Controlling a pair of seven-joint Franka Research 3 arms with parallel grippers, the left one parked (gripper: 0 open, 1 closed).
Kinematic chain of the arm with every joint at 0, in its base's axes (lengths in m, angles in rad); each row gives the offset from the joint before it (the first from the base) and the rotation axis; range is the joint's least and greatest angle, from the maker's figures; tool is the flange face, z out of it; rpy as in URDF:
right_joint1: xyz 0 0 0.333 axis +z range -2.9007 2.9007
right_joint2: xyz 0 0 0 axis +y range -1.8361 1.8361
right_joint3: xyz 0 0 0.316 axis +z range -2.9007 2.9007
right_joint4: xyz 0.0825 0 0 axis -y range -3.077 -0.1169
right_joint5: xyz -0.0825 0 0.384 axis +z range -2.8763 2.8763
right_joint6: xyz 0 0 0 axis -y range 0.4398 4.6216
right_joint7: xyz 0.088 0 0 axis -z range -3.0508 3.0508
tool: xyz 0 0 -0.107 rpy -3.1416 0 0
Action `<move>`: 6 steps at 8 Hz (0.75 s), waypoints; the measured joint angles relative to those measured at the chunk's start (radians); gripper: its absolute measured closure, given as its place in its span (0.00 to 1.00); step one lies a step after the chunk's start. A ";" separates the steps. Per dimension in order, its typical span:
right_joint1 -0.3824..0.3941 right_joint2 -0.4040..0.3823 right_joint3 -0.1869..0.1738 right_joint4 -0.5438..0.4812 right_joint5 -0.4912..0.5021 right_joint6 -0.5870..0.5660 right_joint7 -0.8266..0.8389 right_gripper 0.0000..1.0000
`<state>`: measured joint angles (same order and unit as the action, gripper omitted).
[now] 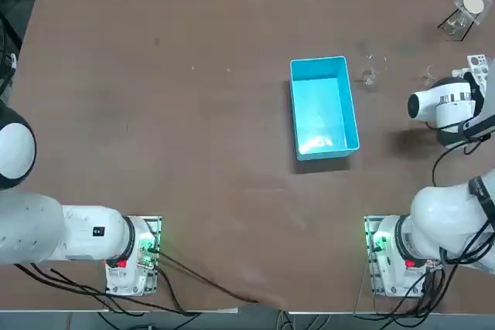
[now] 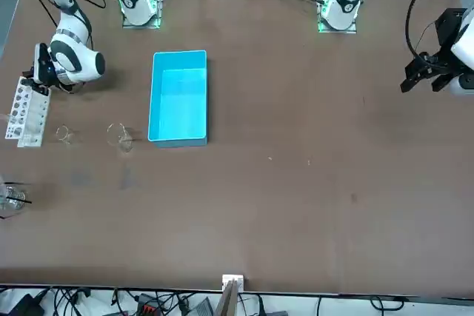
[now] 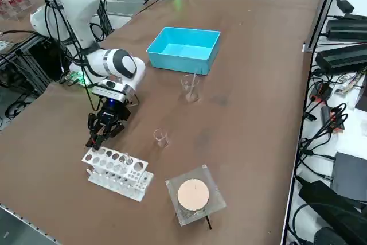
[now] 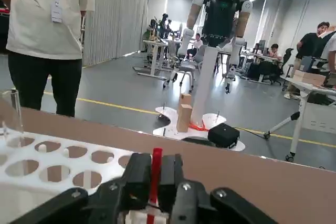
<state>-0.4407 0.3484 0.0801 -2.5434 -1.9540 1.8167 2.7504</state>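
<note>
My right gripper (image 3: 98, 136) hangs low over the table's right edge, just short of a white test tube rack (image 3: 117, 171). In the right wrist view the gripper (image 4: 155, 178) is shut on a thin red tube (image 4: 156, 167), which stands upright between the black fingers (image 4: 137, 179). The rack (image 4: 58, 163), with its several round holes, lies to the left of the fingertips. From overhead the rack (image 1: 479, 67) sits at the far right, beside the arm's white wrist. In the front view the rack (image 2: 26, 112) lies just below the gripper (image 2: 38, 72).
A small glass beaker (image 3: 160, 137) stands near the rack and a taller beaker (image 3: 190, 87) near the blue bin (image 3: 183, 49). A clear square dish holding a tan disc (image 3: 194, 194) sits at the table corner. A person in a white shirt (image 4: 44, 24) stands beyond the table edge.
</note>
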 joint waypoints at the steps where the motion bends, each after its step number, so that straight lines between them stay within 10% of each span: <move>1: 0.000 0.000 0.001 0.001 0.000 -0.001 0.000 0.90; 6: 0.005 -0.001 0.004 0.005 -0.002 -0.010 0.001 0.95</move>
<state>-0.4353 0.3478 0.0841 -2.5381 -1.9563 1.8071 2.7510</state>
